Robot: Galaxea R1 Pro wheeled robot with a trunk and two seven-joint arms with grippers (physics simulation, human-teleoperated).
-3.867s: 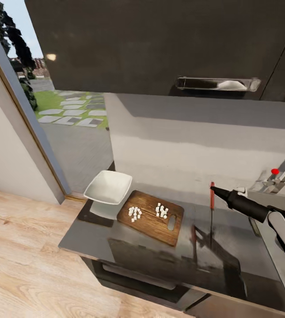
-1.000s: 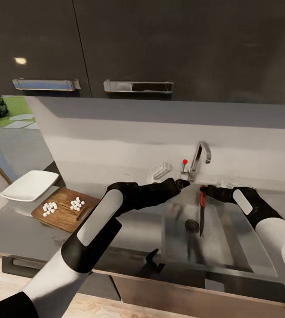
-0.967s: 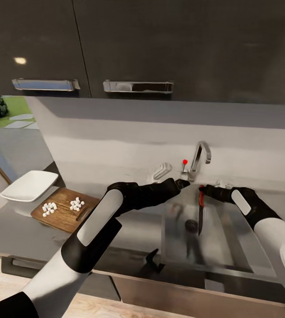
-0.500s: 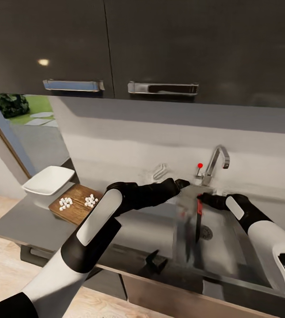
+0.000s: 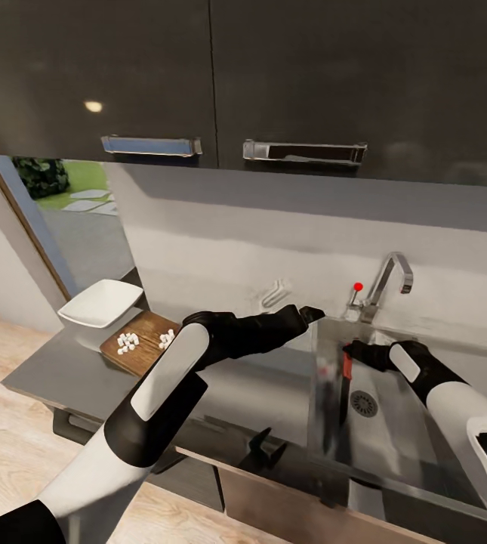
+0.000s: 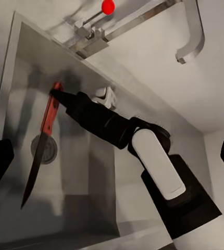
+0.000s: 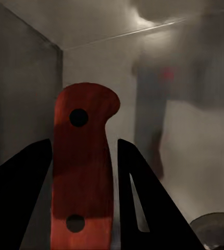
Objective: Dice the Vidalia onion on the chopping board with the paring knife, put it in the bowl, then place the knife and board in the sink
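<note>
Right gripper (image 5: 346, 355) pinches the knife (image 5: 343, 387) by its red handle, blade hanging into the sink (image 5: 394, 431); lower until it touches the basin, then release; left gripper (image 5: 312, 312), state unclear, hovers by the sink's left rim.

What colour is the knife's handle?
Red; the knife handle shows best in the right wrist view.

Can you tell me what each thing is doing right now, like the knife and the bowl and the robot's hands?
Paring knife: held over the sink, blade down.
Right end effector: shut on the red handle.
Left end effector: empty, jaw state unclear.
Bowl: upright, empty.
Chopping board: flat on the countertop.
Diced onion: on the board.
</note>
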